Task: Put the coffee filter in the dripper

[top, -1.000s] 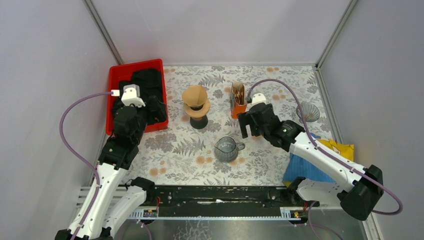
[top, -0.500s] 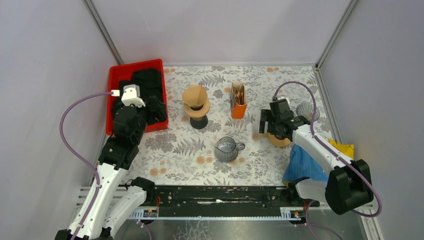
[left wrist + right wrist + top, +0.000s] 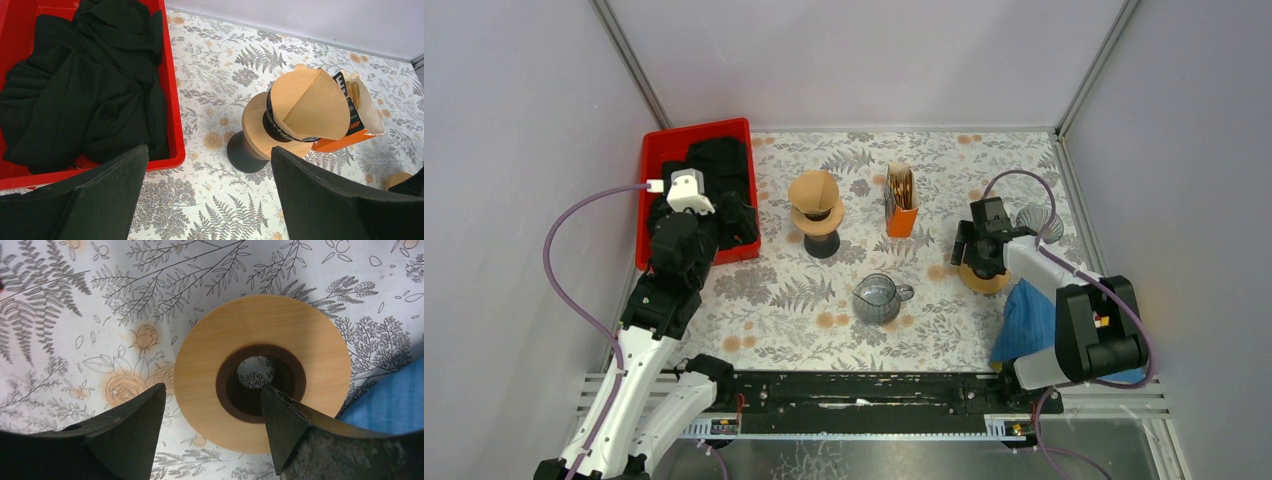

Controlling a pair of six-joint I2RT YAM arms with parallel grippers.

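A brown paper coffee filter (image 3: 312, 105) (image 3: 812, 188) stands in the dripper (image 3: 271, 120) (image 3: 816, 212), which rests on a wooden collar over a black stand (image 3: 242, 152). My left gripper (image 3: 209, 150) (image 3: 740, 222) hovers open by the red bin's corner, left of the dripper, with nothing between its fingers. My right gripper (image 3: 212, 387) (image 3: 977, 262) is down over a loose wooden ring (image 3: 262, 370) (image 3: 984, 278) at the right. One finger (image 3: 280, 415) is at the ring's centre hole and the other is outside its left rim, the jaws apart.
An orange box of filters (image 3: 901, 205) (image 3: 357, 120) stands right of the dripper. A glass carafe (image 3: 876, 297) sits mid-table. A red bin (image 3: 652, 170) holds black cloth. A glass cone (image 3: 1037, 222), a blue cloth (image 3: 1029, 320) (image 3: 395, 395) and a yellow item lie at the right.
My right arm swung from beside the filter box to the right and came down over the wooden ring, its jaws narrowing. The left arm has not moved.
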